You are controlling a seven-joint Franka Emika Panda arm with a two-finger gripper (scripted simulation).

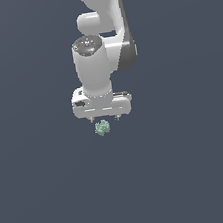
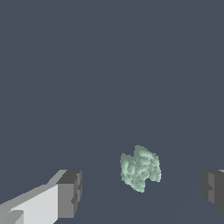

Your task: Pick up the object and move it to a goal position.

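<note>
1. Exterior view – the white Panda arm (image 1: 96, 30) is seen coming down from the top of the frame, wrist pointed straight down over a plain dark slate-blue surface (image 1: 45, 194). The gripper (image 1: 105, 119) is seen low, with only two short finger stubs poking out under the white hand block. The object (image 1: 102, 128), a tiny lumpy mint-green blob, is found just below those stubs, roughly between them and a touch toward the exterior view's left. Whether it's being touched can't be told from here – it's too small.

2. Wrist view – the gripper (image 2: 142, 192) is shown spread wide: one dark-tipped finger on a white body (image 2: 70, 192) at one side, the other dark pad (image 2: 214, 190) cut off at the frame edge. The object (image 2: 140, 168) is seen in the gap between them, nearer the middle than either pad, and clear space is visible on both sides of it – so nothing is gripped. Only the same flat slate-blue surface is seen around it.
</note>
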